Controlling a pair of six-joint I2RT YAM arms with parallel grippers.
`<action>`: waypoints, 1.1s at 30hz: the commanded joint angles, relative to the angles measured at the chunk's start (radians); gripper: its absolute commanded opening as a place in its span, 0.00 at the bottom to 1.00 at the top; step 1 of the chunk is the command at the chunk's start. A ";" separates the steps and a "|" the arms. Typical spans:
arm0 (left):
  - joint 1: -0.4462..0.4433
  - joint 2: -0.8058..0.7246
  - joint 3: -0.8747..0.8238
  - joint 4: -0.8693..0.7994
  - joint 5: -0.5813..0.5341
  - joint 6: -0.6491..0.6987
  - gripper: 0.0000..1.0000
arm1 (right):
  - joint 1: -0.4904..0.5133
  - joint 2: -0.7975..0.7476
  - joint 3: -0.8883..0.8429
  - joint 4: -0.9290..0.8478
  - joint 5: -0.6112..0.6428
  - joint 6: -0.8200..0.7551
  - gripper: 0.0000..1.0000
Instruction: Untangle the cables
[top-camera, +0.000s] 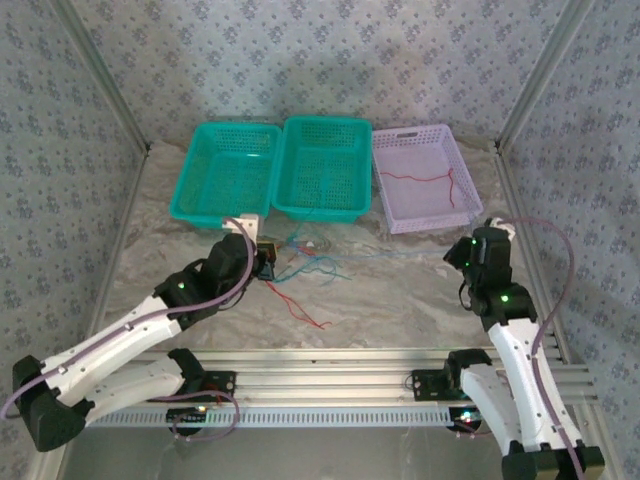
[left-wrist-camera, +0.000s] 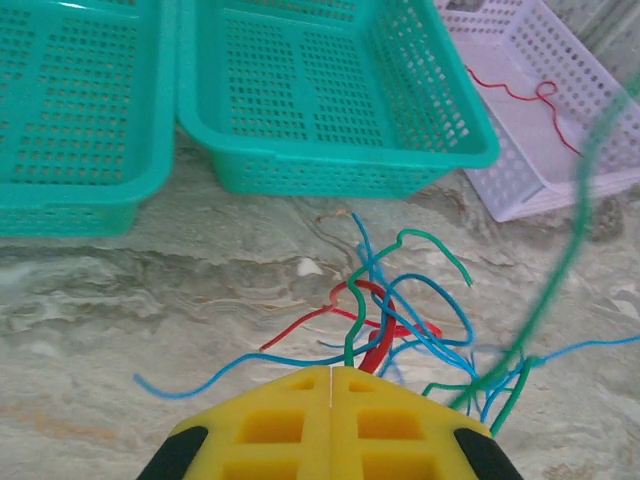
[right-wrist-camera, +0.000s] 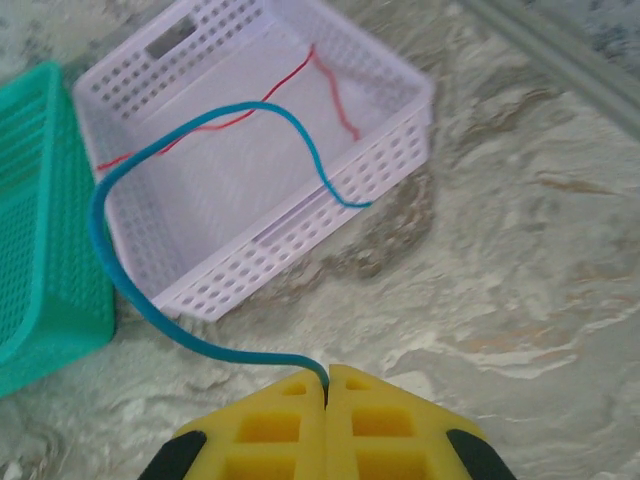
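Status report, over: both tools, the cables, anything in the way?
Left tool shut on red cable in the tangle. Right tool shut on blue cable near lilac basket. Green strand and blue strands cross the held red one.

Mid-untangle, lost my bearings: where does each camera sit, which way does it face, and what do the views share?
Top: above and behind the arms, looking down across the table to the teal baskets and lilac basket; both arms, left tool and right tool show.
Left wrist: low, facing the tangle and teal baskets; its shut yellow tool at the bottom.
Right wrist: facing the lilac basket; its tool shut on a blue cable.
Shared: both wrist views catch the lilac basket with its red cable.
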 joint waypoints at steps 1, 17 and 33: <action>0.030 -0.053 0.049 -0.091 -0.066 0.043 0.00 | -0.056 -0.024 0.039 -0.052 -0.006 0.016 0.00; 0.083 -0.073 0.031 -0.147 -0.090 0.082 0.00 | -0.080 0.019 0.138 0.011 -0.115 0.021 0.00; 0.113 0.016 0.003 -0.059 -0.110 0.106 0.00 | 0.204 0.287 0.674 0.039 0.083 -0.087 0.00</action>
